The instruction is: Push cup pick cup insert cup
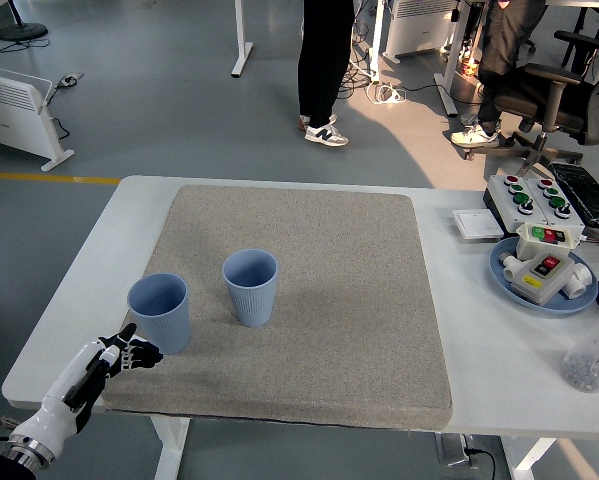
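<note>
head view of a white table covered in its middle by a grey mat. two blue ribbed cups stand upright and open-mouthed on the left half of the mat: the left cup sits near the mat's left edge, low in the frame, and the right cup stands just beside it, slightly higher in the picture, the two apart and not touching. the left hand enters from the lower left corner on a white and black forearm, lying over the mat's lower left corner; its fingers are loosely extended toward the left cup's base and grasp nothing, the fingertips just beside the cup, and contact cannot be told. at the right of the frame, off the mat, a blue plate carries a white box with coloured buttons; above it lies a control panel with red and green buttons, and beside that a small white square. a clear bottle stands at the right edge, lower down. at the top centre a person's dark-trousered legs stand on the grey floor beyond the table, and an office chair is at upper right.
</note>
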